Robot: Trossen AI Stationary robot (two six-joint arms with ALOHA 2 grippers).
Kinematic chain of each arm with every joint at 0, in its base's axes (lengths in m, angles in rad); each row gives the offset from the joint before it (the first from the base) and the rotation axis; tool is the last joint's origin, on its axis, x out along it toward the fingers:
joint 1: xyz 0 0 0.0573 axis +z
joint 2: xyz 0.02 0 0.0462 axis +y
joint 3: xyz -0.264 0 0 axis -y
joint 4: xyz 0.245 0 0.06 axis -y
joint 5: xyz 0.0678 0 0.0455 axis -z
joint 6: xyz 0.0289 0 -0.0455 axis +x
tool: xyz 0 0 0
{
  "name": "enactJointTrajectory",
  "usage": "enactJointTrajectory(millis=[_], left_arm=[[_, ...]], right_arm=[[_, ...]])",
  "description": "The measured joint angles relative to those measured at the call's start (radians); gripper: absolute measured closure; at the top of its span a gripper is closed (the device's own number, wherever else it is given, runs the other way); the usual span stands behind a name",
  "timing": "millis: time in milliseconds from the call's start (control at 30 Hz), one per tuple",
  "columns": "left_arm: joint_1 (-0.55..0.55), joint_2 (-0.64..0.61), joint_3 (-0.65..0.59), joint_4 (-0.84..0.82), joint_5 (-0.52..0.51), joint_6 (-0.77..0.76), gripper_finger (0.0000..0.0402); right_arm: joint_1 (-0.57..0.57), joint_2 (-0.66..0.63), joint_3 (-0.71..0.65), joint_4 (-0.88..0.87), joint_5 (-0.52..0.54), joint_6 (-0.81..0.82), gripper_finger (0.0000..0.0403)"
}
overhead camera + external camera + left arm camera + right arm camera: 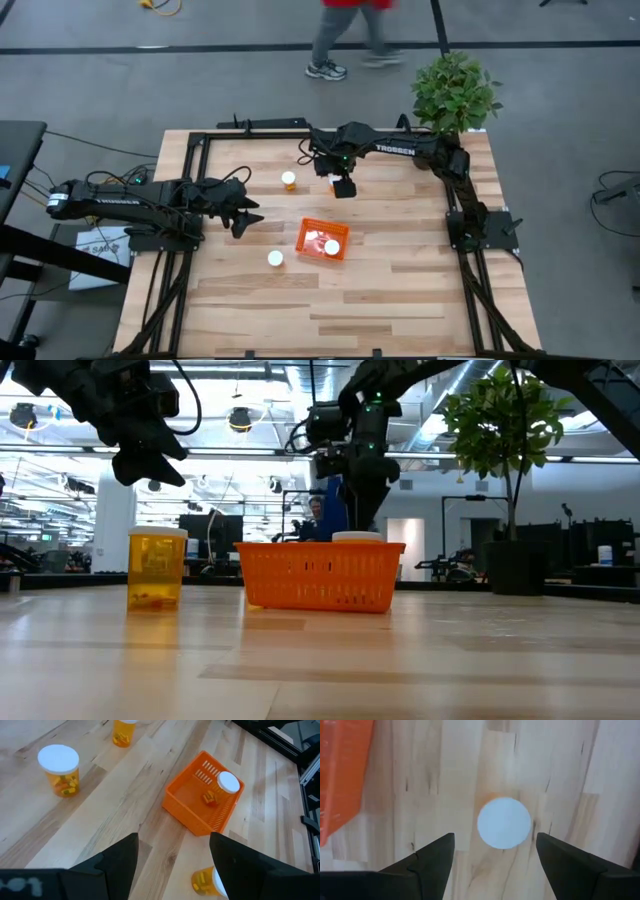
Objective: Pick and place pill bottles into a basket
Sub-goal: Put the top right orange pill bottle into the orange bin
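The orange basket [312,232] sits mid-table with one white-capped pill bottle [332,246] standing in it. A second bottle [289,180] stands toward the far side and a third [275,258] left of the basket. My right gripper [495,836] hangs open, pointing down, over a fourth upright bottle [504,822]. Its fingers are above the white cap, one on either side, clear of it. My left gripper [248,215] waits open above the table, left of the basket, holding nothing.
A potted plant [455,90] stands at the far right corner. A person [345,40] walks on the floor beyond the far edge. Black frame rails [250,125] run along the table's sides. Bare wood lies toward the near edge.
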Motion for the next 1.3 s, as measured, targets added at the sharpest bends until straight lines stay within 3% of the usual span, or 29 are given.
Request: enactJointTrajectory(millis=[600, 1300], left_arm=[[0.000, 0.000, 0.000, 0.000, 0.000, 0.000, 0.0166], [0.000, 0.000, 0.000, 0.000, 0.000, -0.001, 0.0166]], right_arm=[[-0.010, 0.000, -0.053, 0.093, 0.023, 0.002, 0.0126], [0.002, 0.000, -0.053, 0.078, 0.045, -0.023, 0.0126]])
